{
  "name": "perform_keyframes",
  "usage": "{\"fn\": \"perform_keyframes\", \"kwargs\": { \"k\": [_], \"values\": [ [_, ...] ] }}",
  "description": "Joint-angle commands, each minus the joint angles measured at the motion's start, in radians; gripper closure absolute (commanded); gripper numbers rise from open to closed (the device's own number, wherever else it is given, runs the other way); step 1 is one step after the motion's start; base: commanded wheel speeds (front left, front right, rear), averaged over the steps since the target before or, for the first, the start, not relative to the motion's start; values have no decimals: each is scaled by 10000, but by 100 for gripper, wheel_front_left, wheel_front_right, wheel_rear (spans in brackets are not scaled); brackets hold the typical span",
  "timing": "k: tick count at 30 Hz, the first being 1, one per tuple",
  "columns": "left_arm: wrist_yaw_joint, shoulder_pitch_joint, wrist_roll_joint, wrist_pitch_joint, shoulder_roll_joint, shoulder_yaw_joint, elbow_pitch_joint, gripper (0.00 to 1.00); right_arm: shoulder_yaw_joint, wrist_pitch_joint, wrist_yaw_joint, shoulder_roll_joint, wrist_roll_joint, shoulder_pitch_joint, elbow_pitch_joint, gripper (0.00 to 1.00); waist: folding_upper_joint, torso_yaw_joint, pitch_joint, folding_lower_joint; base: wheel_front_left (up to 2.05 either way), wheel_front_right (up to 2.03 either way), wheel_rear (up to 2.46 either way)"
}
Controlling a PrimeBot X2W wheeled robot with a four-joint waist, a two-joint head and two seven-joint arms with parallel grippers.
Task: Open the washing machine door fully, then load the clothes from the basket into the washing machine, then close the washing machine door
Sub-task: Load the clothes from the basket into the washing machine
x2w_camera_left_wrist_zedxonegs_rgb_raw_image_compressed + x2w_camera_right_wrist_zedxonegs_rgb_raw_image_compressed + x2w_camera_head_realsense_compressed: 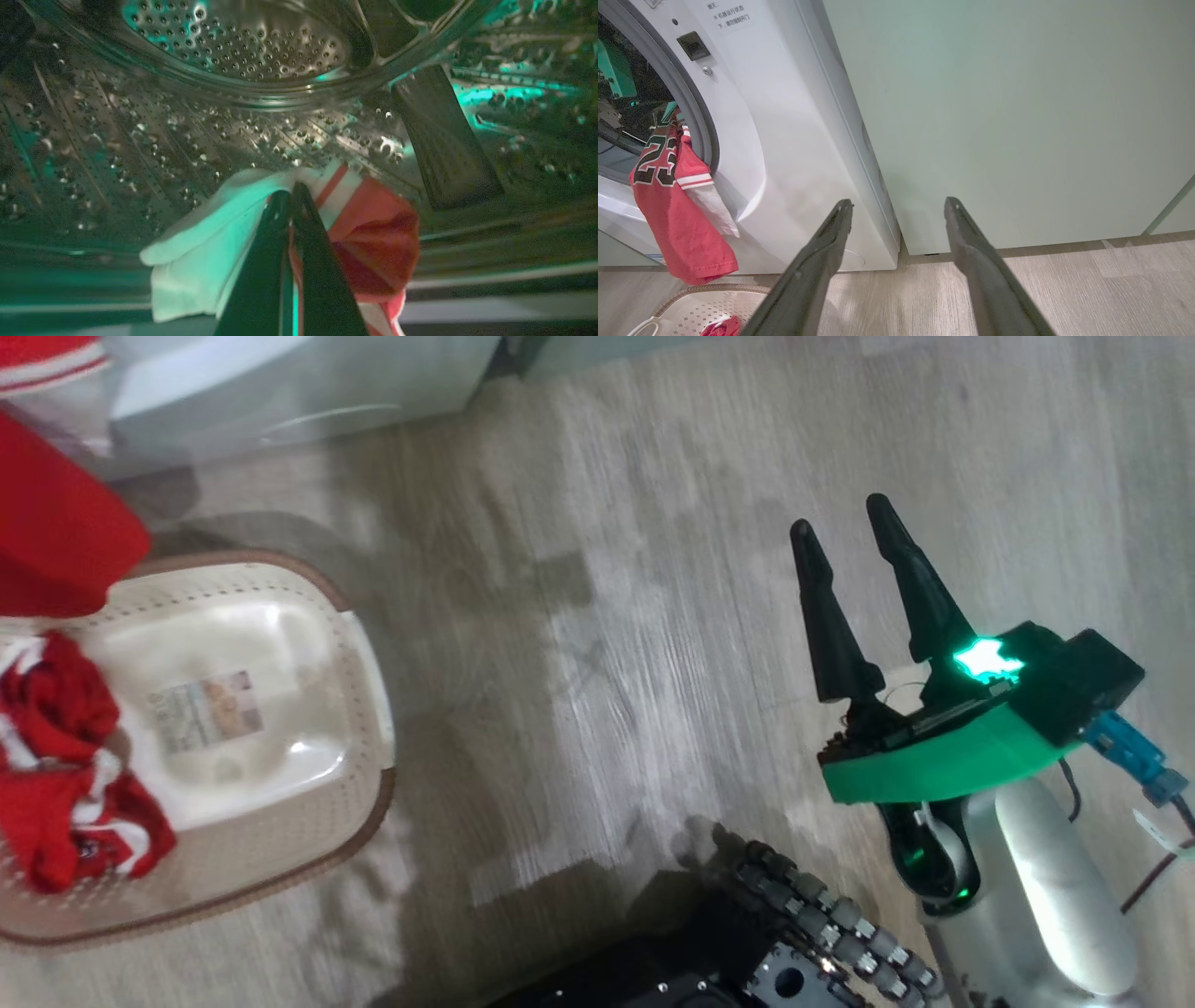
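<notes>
Head view. The floor (597, 616), grey wood-look planks, is taking up most of the frame. The basket (280, 859) is sitting on it at lower left, with red and white clothes (65, 756) lying bunched against its left side and a sticker showing on its bare bottom. The white washing machine (280, 392) is standing at the top left, just beyond the basket. My right gripper (840, 518) is hovering over bare floor at the right, fingers spread wide and holding nothing, well apart from the basket.

Left wrist view. I am looking into the perforated steel drum (117, 154), lit teal. My left gripper (290, 196) is pinching a red-and-white garment (373, 233), fingers pressed together on the cloth. A dark paddle (444, 140) is rising from the drum wall to the right.

Right wrist view. A red jersey (677, 224) numbered 23 is hanging out of the machine's opening, over the grey gasket (691, 102) and down the white front, above the basket. A pale green cabinet panel (1017, 116) is standing flush beside the machine.
</notes>
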Motion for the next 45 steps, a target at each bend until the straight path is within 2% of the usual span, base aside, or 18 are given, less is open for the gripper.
{"fn": "perform_keyframes", "kwargs": {
  "k": [1, 7, 12, 15, 22, 26, 29, 30, 31, 38, 45],
  "values": [
    [166, -774, 130, -211, 679, 308, -452, 100, 268, -88, 0, -1, 163, -17, -328, 0, 0, -388, 410, -1, 0, 0, 0],
    [380, -1488, 487, -991, 1018, 314, -657, 100, 440, -91, 0, -1, 337, -154, -460, 0, 0, -682, 711, -1, 0, 0, 0],
    [524, -2064, 894, -2558, 1146, 241, -738, 100, 459, -92, 0, -1, 420, -244, -548, 0, 0, -788, 924, -1, 0, 0, 0],
    [416, -2047, 987, -3367, 1104, 130, -510, 100, 397, -92, 0, -1, 433, -244, -594, 0, 0, -724, 1012, -1, 0, 0, 0],
    [270, -1281, 586, -3685, 804, 163, 634, 100, 321, -92, 0, -1, 389, -272, -576, 0, 0, -472, 960, -1, 0, 0, 0],
    [147, -733, 360, -3963, 678, 203, 907, 100, 249, -93, 0, -1, 269, -265, -545, 0, 0, -306, 802, -1, 0, 0, 0],
    [217, -439, 341, -4242, 545, 159, 881, 100, 195, -93, 0, -1, 176, -242, -526, 0, 0, -154, 634, -1, 0, 0, 0],
    [253, -326, 345, -4341, 489, 135, 864, 57, 175, -93, 0, -1, 145, -229, -507, 0, 0, -98, 546, -1, 0, 0, 0],
    [288, -195, 327, -4441, 417, 123, 848, 0, 156, -93, 0, -1, 98, -214, -485, 0, 0, -34, 447, -1, 0, 0, 0],
    [696, 1514, 33, -5717, -247, 240, -213, 0, 30, -93, 0, -1, -267, -35, -354, 0, 0, 587, -465, -1, 0, 0, 0],
    [1282, 3999, -59, -6142, -789, 149, -2791, 0, -250, -93, 0, -1, -616, 180, -162, 0, 0, 1196, -1168, -1, 0, 0, 0]
  ]
}}
